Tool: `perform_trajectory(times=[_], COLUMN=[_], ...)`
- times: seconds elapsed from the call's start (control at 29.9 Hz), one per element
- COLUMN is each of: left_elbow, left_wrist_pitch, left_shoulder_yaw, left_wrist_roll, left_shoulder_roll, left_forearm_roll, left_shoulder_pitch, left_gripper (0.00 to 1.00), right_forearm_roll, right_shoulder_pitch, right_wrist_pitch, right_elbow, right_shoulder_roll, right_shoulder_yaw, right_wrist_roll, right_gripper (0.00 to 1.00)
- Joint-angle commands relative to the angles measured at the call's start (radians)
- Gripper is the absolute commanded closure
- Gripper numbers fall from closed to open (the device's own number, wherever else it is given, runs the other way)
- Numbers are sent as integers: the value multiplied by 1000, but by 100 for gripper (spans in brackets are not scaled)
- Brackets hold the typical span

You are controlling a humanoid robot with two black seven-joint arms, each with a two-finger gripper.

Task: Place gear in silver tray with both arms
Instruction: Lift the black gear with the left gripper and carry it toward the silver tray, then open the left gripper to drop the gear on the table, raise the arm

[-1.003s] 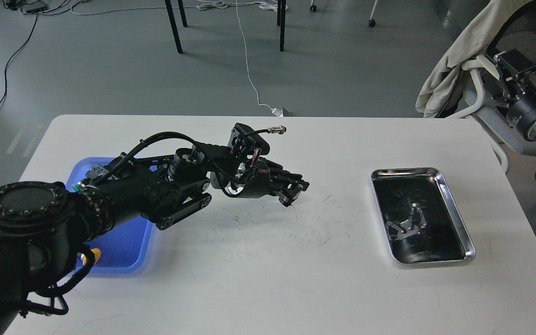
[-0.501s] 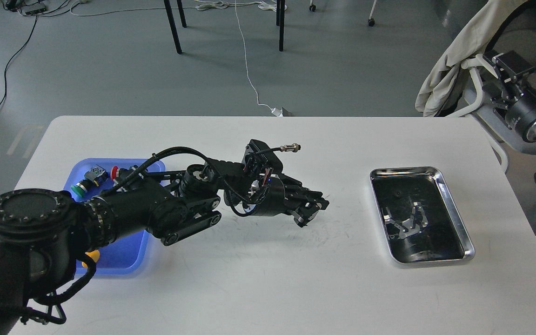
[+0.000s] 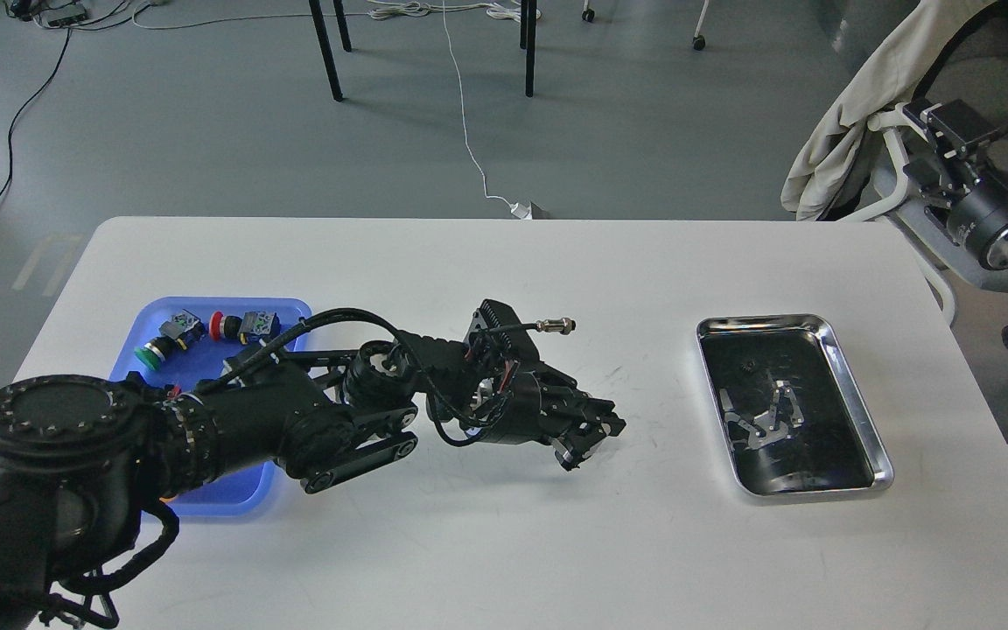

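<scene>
Left arm reaches in from the lower left, stretched low across the white counter point(image 3: 504, 542), and its claw point(image 3: 587, 437) hangs just above the bare surface near the middle. The claw is dark and seen from the side, fingers bunched close together; whether it is pinched closed or grips anything, I cannot tell. No gear can be made out between the tips.

Over on the right sits the silver tray point(image 3: 854, 385), flat on the counter, well apart from the claw. Its dark bottom shines with reflections, and there is a tiny dark speck near its upper part, too small to name.

Back on the left, the blue tray point(image 3: 290, 308) lies partly hidden under the arm. Along its far edge: a green button point(image 3: 152, 352), a red button point(image 3: 217, 325), each with a small grey block behind it. The gear itself is not clearly visible anywhere.

Right arm point(image 3: 994, 219) shows only at the right edge, off the counter, beside a chair draped in pale cloth point(image 3: 854, 114); its claw is in view, raised.
</scene>
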Motion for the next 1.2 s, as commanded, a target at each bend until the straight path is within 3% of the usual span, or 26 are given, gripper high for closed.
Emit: perform_trajectory(times=[0.0, 0.74, 0.87, 1.17], left_elbow=[-9, -18, -18, -18], left_wrist_pitch=[-1, 2, 0, 0], left_shoulder_yaw=[3, 1, 3, -2], left_wrist_roll=[0, 0, 0, 0], left_shoulder_roll=[0, 0, 0, 0], left_forearm_roll=[-4, -90, -124, -157], left_shoulder_pitch=[12, 58, 58, 52], left_gripper=[89, 77, 63, 57], right_forearm_roll=[0, -8, -9, -11], right_shoulder_pitch=[0, 0, 2, -1], right_wrist_pitch=[-2, -2, 0, 3], right_elbow=[2, 2, 2, 8], right_shoulder_roll=[0, -1, -4, -6], right_shoulder_yaw=[-1, -9, -9, -10], right_wrist_roll=[0, 0, 0, 0], right_gripper=[13, 12, 11, 11])
